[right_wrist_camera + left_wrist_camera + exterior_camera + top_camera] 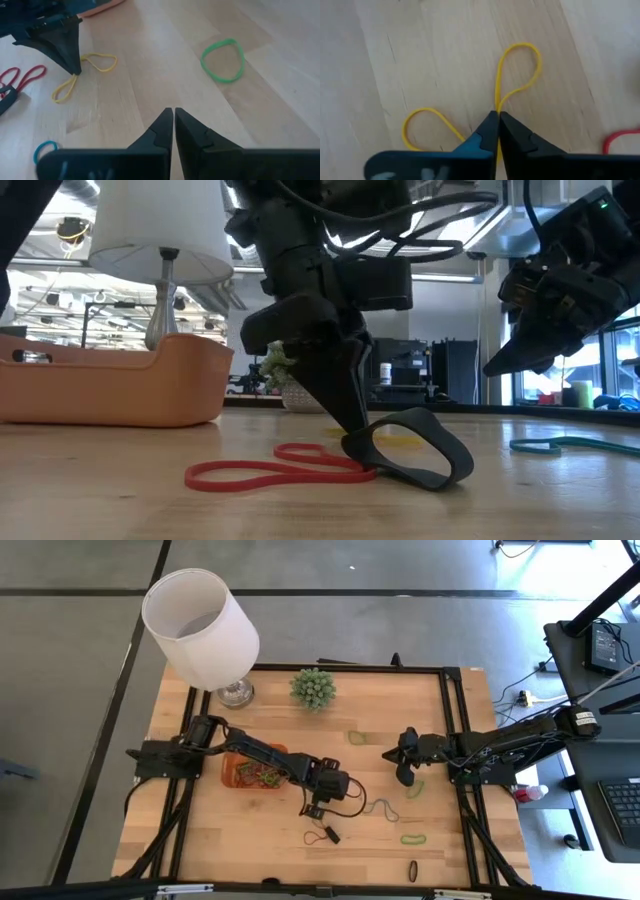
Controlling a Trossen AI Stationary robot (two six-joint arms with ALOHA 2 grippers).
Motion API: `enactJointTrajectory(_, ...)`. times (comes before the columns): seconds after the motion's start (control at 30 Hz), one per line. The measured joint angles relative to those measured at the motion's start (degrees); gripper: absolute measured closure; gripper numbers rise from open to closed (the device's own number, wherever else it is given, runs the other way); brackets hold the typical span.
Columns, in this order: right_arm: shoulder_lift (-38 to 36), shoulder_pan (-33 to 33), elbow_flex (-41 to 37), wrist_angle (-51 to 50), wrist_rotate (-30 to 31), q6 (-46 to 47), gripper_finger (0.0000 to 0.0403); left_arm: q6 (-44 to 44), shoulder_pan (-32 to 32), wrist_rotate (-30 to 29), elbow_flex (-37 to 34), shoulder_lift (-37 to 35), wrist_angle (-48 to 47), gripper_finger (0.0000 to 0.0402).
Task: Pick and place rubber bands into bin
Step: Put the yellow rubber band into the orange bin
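My left gripper [497, 117] stands on the table right of the bin [232, 762], shut on a yellow rubber band [520, 70]. The orange bin holds several bands [258, 775]. In the low view a black band [425, 450] and a red band [265, 472] lie flat on the wood beside the left gripper [355, 448]. A blue-grey band [380, 807] and green bands [415, 788] [357, 737] lie further right. My right gripper [173, 112] is shut and hovers above the table's right half, touching nothing, with a green band [223, 60] beyond it. My left gripper pinches the yellow rubber band at its middle [496, 105], where the two strands are drawn together, between its two fingertips. The fingers [74, 60] come from above, pointing down. The band lies on the table, with one loop [102, 61] on each side [64, 90] of the fingers.
A white lampshade lamp [200, 625] stands at the far left corner and a spiky green ball plant [313, 688] at the far middle. More bands lie near the near edge: green [413, 838] and black [412, 870]. Bare wood lies between the two grippers.
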Motion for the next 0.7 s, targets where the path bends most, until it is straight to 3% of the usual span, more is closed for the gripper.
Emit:
enactJointTrajectory(0.3,0.02,0.00,0.02,0.09,0.00,-0.35,0.0379,-3.62,-0.35,0.97,6.78,-7.56,-11.83,0.0399)
enactJointTrajectory(0.7,0.02,0.00,0.04,0.07,0.09,-0.38,0.0379,-12.42,-0.25,-8.94,8.78,-27.65,-33.74,0.0399)
